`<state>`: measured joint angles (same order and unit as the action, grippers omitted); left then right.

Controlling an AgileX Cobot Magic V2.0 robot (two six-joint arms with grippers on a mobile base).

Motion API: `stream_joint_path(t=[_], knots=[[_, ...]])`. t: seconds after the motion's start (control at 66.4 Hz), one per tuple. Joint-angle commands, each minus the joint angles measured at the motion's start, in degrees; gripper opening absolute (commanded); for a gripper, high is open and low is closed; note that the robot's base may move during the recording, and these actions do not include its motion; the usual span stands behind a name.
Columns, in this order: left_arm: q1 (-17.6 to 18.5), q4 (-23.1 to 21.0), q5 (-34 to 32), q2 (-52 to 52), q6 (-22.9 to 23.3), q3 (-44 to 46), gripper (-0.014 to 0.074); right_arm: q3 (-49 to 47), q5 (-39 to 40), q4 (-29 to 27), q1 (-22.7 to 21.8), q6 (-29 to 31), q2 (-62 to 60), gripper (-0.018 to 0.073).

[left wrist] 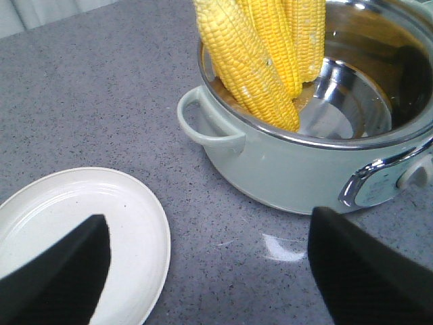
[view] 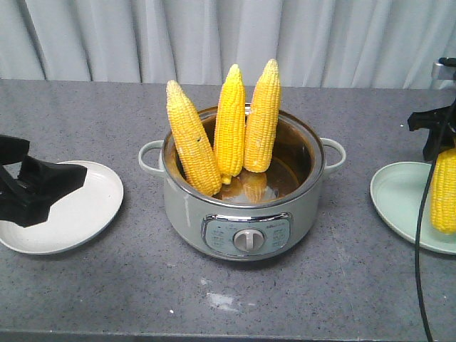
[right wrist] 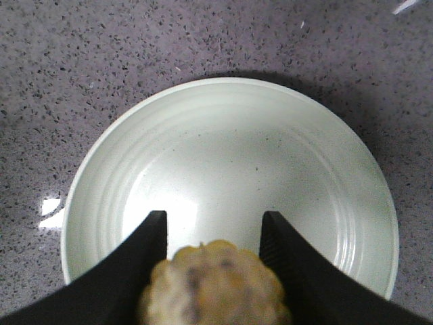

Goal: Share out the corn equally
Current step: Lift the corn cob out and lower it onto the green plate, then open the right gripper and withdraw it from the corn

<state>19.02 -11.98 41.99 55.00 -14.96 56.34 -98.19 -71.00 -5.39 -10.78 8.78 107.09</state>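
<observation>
Your right end effector grips 1 cob just above the plate beneath it, so I judge you should lower and release next; 3 cobs wait in the pot to its left, and the left end effector is wide.

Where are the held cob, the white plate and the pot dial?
held cob (view: 443, 192): front view, kernels at mid-length.
white plate (view: 87, 214): front view, bare right part of the plate.
pot dial (view: 247, 240): front view, centre of the knob.

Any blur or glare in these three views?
Front view: evenly lit, sharp. Left wrist view: glare patch on the countertop by the electric pot; left gripper blurred at the frame's bottom. Right wrist view: corn cob end in the right gripper is out of focus, plate sharp.
</observation>
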Motion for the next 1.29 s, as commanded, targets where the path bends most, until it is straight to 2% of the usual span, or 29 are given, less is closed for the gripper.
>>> stream_joint_path(t=[0.0, 0.271, 0.542, 0.677, 1.024, 1.159, 1.28], knots=[[0.3, -0.82, -3.49, -0.49, 0.19, 1.8, 0.058, -1.94, -2.73, -0.2, -0.3, 0.16, -1.56, 0.0245], [0.3, -0.82, -3.49, -0.49, 0.19, 1.8, 0.058, -1.94, -2.73, -0.1, -0.3, -0.01, 1.05, 0.0267], [0.3, -0.82, -3.49, -0.49, 0.19, 1.8, 0.058, -1.94, -2.73, -0.16, -0.3, 0.39, 1.5, 0.0466], [0.3, -0.82, -3.49, -0.49, 0.19, 1.8, 0.058, -1.94, -2.58, -0.1, -0.3, 0.45, 1.5, 0.0536], [0.3, -0.82, -3.49, -0.49, 0.19, 1.8, 0.058, -1.3, -2.73, -0.64, -0.3, 0.4, -3.48, 0.0543], [0.3, -0.82, -3.49, -0.49, 0.19, 1.8, 0.058, 2.88, -2.73, -2.95, 0.04, 1.45, -9.01, 0.0543], [0.3, -0.82, -3.49, -0.49, 0.19, 1.8, 0.058, 8.03, -0.41, -2.96, 2.08, 1.45, -14.97, 0.0543]])
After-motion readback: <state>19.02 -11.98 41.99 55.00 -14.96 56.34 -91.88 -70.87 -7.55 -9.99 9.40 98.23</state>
